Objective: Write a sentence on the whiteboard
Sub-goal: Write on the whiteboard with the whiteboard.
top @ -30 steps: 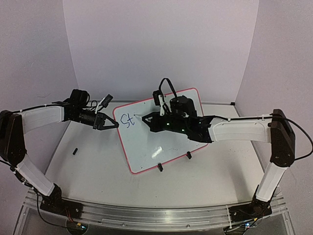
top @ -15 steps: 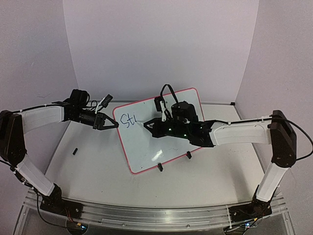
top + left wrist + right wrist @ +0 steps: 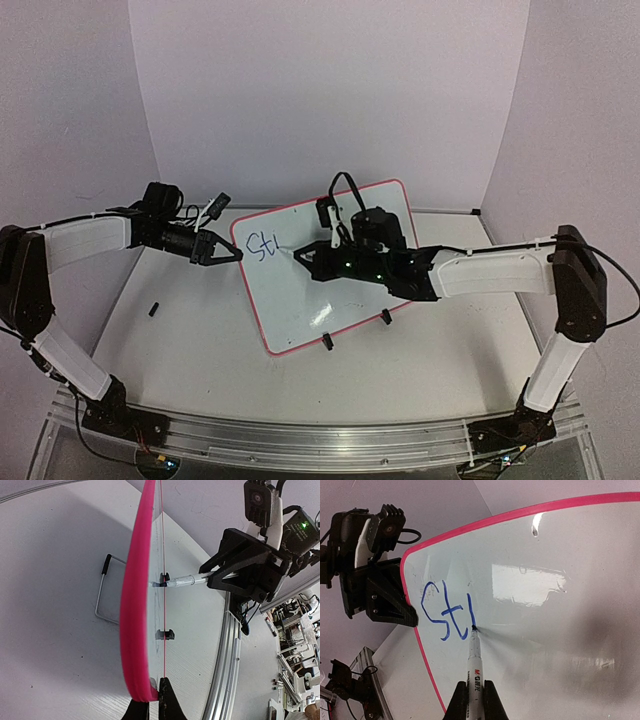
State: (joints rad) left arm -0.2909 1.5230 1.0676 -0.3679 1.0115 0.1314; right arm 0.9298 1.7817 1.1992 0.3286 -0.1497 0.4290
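**Inspector:** Start at the left. What lies there?

**Assistant:** A small black piece [image 3: 153, 309] lies on the table [image 3: 200, 350], well apart from the board [image 3: 295, 305]. It is too small to identify.

**Inspector:** The left gripper?

**Assistant:** The left gripper [image 3: 236, 255] is at the board's left edge. In its wrist view the fingers [image 3: 167, 705] are closed on the pink rim, which is pinched between them.

**Inspector:** Position of the board?

**Assistant:** It is mid-table between the two arms, turned at an angle in the overhead view. It stands tilted on two black feet [image 3: 326, 342] at its near edge. A wire prop [image 3: 102, 595] shows behind it in the left wrist view.

**Inspector:** What is written?

**Assistant:** There is blue lettering [image 3: 445, 615] in the board's upper left corner, just inside the rim. It reads "St", followed by one upright stroke. The rest of the face is bare white with glare patches.

**Inspector:** The marker?

**Assistant:** The marker [image 3: 475, 665] touches the board with its tip at the foot of that last stroke. Its barrel runs back to the fingers.

**Inspector:** The right gripper?

**Assistant:** The right gripper [image 3: 474, 702] is clamped on the marker's barrel, one finger on each side. Overhead, it reaches across the board's face from the right, pointing left towards the lettering
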